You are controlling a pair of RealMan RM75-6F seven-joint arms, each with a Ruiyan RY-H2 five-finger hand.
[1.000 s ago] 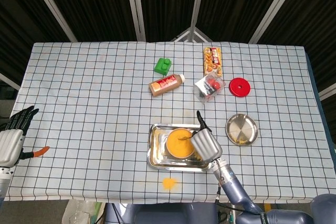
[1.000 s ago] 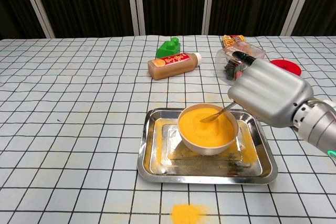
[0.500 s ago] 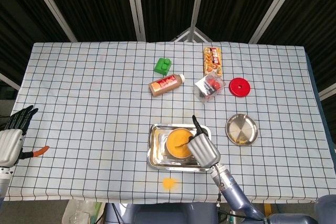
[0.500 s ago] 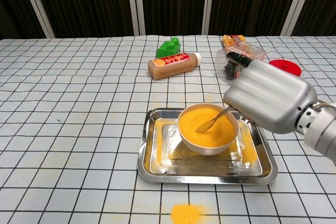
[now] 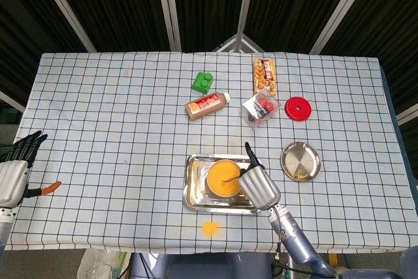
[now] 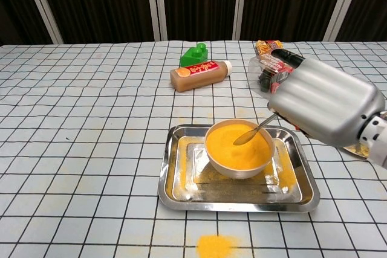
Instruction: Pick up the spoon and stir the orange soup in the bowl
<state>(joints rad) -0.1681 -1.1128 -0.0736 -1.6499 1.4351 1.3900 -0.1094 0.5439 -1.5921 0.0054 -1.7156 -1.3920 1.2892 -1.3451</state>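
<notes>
Fingers [image 6: 314,98] of right hand [image 6: 323,110] curled tight around the spoon [image 6: 253,132] handle, spoon bowl dipped in the orange soup [image 6: 237,146]. Only the head view shows the left hand [image 5: 14,173], at the table's [image 5: 98,122] left edge, fingers spread, holding nothing. Checked cloth covers the table. Rectangular steel tray [image 6: 175,176], dusted orange, carries the round pale bowl [image 6: 239,170] of soup. Round steel plate [image 5: 301,161], seen fully in the head view, holds an orange smear. Small orange spill [image 6: 214,247] lies on the cloth before the tray.
</notes>
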